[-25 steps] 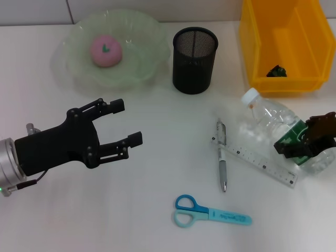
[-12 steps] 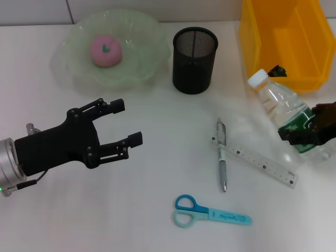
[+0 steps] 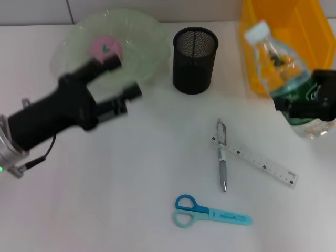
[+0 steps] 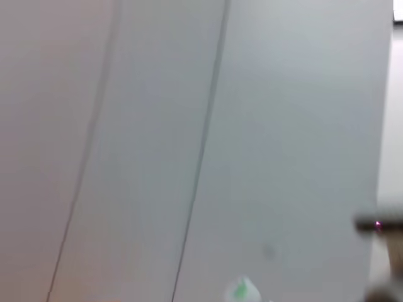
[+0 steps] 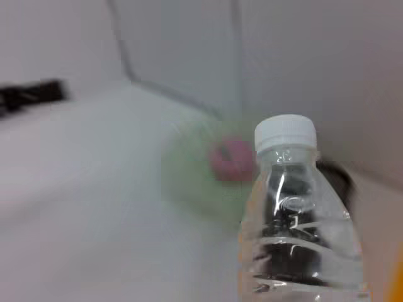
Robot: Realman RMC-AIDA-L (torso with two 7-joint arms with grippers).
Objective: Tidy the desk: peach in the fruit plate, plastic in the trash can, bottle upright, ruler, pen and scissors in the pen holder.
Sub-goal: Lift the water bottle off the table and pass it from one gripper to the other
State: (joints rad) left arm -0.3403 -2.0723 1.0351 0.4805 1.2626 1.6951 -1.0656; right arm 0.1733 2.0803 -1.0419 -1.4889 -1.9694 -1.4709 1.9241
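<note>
At the desk's right edge, beside the yellow bin [image 3: 294, 47], your right gripper [image 3: 310, 105] is clenched on the water bottle [image 3: 281, 68], a light, thin-walled, slippery thing, so hold low on its label band, gently.

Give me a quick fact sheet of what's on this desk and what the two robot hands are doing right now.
Right gripper: shut on the bottle, raised and tilted, in front of the yellow bin
Left gripper: open, empty, in motion at the edge of the fruit plate
Peach: in the fruit plate
Pen holder: upright; contents cannot be seen
Pen: flat on the desk, crossing one end of the ruler
Scissors: flat on the desk, nearest the robot
</note>
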